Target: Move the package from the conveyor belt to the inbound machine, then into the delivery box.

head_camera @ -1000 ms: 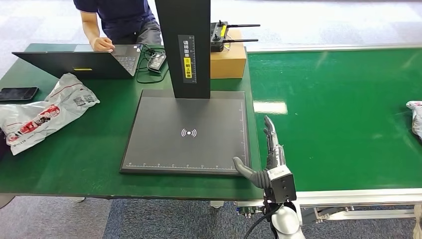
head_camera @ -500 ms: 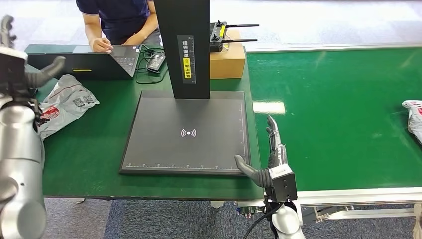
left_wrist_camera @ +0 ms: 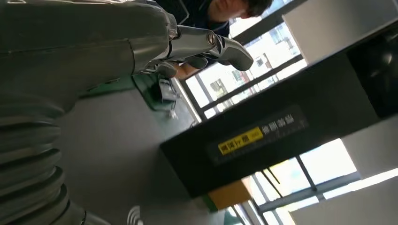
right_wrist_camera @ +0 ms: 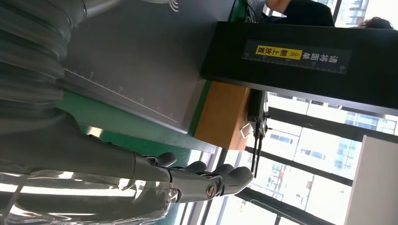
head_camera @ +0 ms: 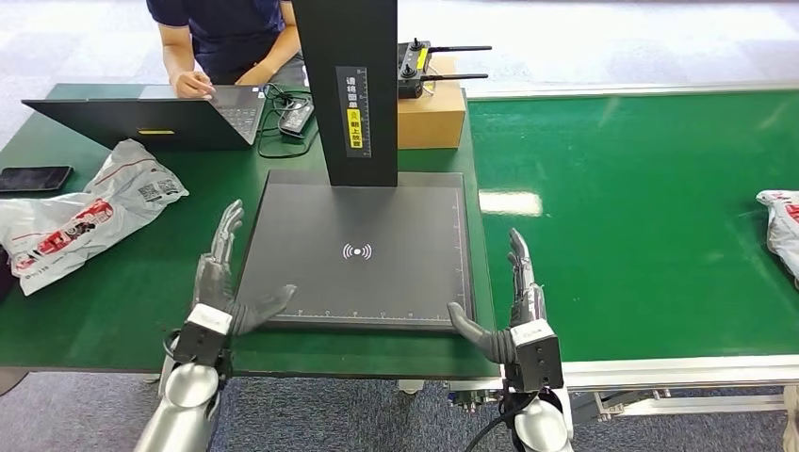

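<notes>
A white plastic package lies at the far right edge of the green conveyor belt. The inbound machine is a dark scan pad with a black post at its back. My left hand hovers open at the pad's front left corner, fingers spread and pointing away from me. My right hand is open at the pad's front right corner, by the belt's left end, far from the package. In the wrist views the left hand and the right hand hold nothing.
A second grey-and-red bag and a phone lie on the table's left side. A person types on a laptop at the back. A cardboard box with a remote on it stands behind the pad.
My left arm has come down from high at the left edge to the pad's front left corner. The package on the belt has crept slightly left. My right hand has barely moved.
</notes>
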